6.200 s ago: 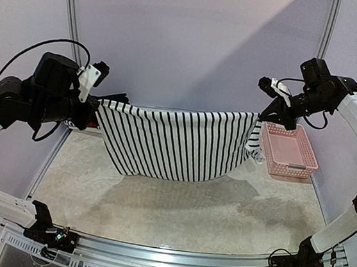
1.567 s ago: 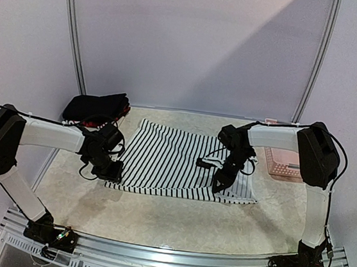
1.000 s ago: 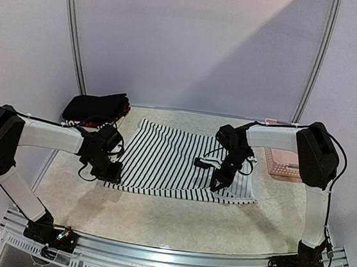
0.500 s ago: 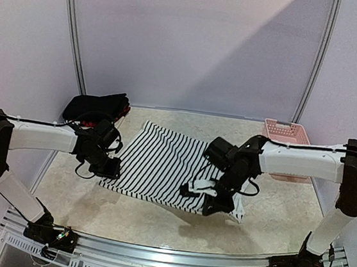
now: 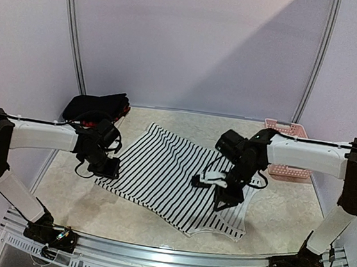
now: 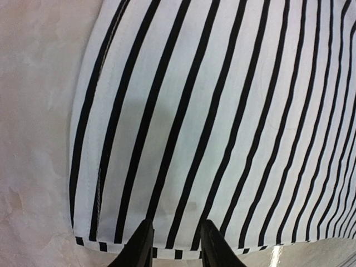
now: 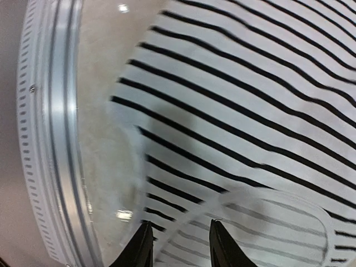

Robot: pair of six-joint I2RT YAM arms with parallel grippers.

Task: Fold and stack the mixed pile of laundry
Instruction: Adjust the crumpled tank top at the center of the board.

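Since half a second ago the striped tank top (image 5: 168, 171) has swung round on the table (image 5: 123, 221). It now lies spread flat on a slant, its far corner toward the back wall and its near corner, with the shoulder straps, toward the front rail. The right gripper (image 5: 225, 202) has drawn back a little from the front edge and now hangs over the right-hand part of the cloth, short of the strap end. The left gripper (image 5: 107, 167) sits at the garment's left corner, much where it was.

In the left wrist view that gripper (image 6: 175, 245) is just over the hem, its fingers (image 6: 143, 245) a little apart with stripes showing in the gap and nothing pinched. In the right wrist view, which is blurred, the fingers (image 7: 142, 245) are likewise slightly parted above the cloth beside a curved strap opening, gripping nothing, with the metal rail (image 7: 50, 139) off to one side.

A dark bundle of garments (image 5: 94, 106) lies at the back left, apart from the striped top. The pink basket (image 5: 281, 126) stands at the back right, behind the right arm.
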